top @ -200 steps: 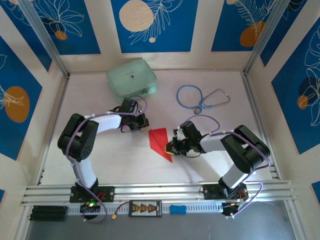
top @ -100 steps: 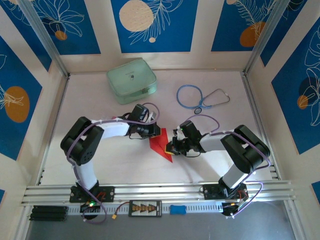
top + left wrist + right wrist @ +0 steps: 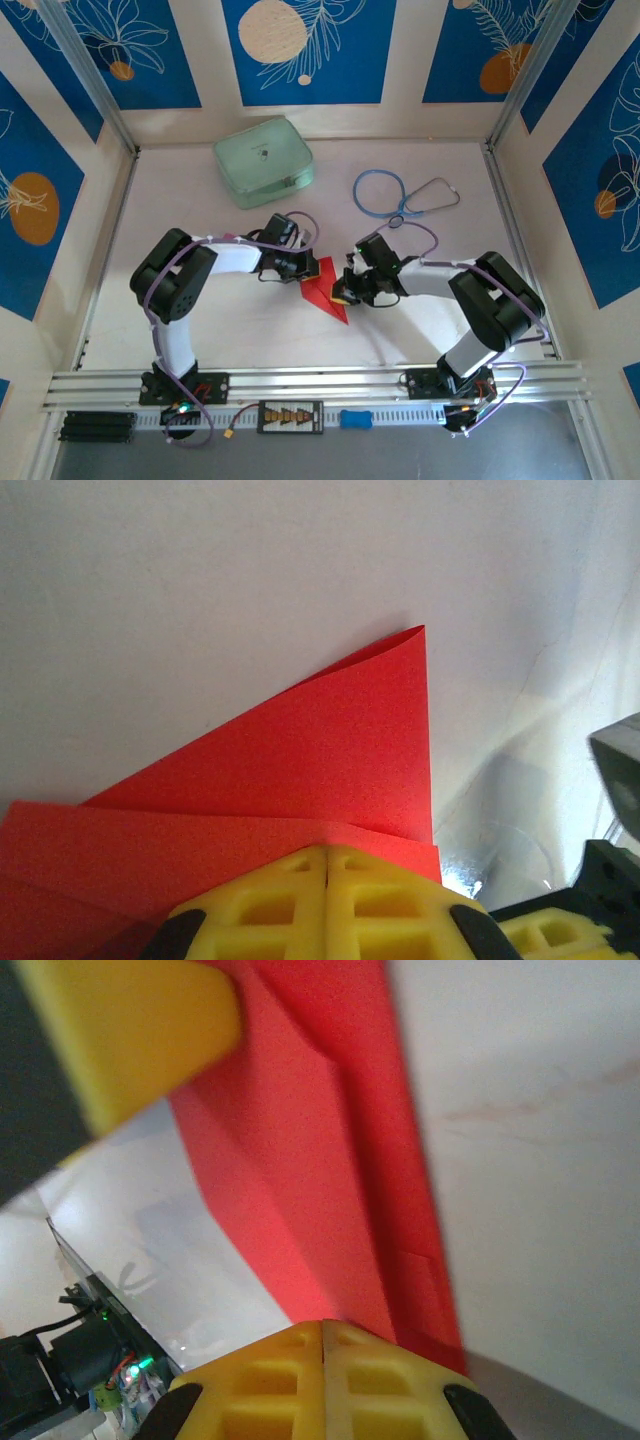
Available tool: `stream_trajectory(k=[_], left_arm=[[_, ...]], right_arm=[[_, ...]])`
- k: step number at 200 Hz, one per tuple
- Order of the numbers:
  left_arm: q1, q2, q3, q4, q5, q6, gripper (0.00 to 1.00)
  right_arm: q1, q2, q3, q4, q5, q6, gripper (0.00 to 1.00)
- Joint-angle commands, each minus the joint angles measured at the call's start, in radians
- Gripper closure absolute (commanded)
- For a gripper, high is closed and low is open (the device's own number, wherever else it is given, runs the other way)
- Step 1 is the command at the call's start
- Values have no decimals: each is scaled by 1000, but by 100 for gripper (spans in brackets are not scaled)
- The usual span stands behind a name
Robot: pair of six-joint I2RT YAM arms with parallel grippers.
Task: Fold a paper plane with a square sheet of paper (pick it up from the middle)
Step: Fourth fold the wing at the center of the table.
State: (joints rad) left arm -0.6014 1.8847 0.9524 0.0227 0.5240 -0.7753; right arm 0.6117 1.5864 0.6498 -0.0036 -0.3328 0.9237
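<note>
While left gripper (image 3: 328, 858) and right gripper (image 3: 323, 1332) are clenched, one paper plane (image 3: 328, 297) lies between.

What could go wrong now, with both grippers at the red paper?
The left gripper and right gripper, both shut, meet close together at the folded red paper. They might bump, or drag it off line if one moves. In the left wrist view its top flap seems to curl up off the table, so a press could set a crooked crease.

The bright red paper plane (image 3: 324, 288), a creased pointed wedge, lies centrally on the table (image 3: 200, 330), tip pointing nearward.
</note>
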Motion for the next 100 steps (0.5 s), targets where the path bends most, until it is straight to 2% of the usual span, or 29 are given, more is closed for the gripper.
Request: stream_trajectory(k=[1,56,74,100], left_arm=[[8,25,-17,-92,-51,31,94],[8,29,-14,-72,-30,28,94],[12,31,-15,-72,-31,26,94],[15,27,-21,-66,-29,24,94]], right_arm=[[19,-11,71,-53,10,-13,99],[62,146,149,-12,47,21,99],[62,187,120,6,78,38,98],[69,196,56,71,35,56,98]])
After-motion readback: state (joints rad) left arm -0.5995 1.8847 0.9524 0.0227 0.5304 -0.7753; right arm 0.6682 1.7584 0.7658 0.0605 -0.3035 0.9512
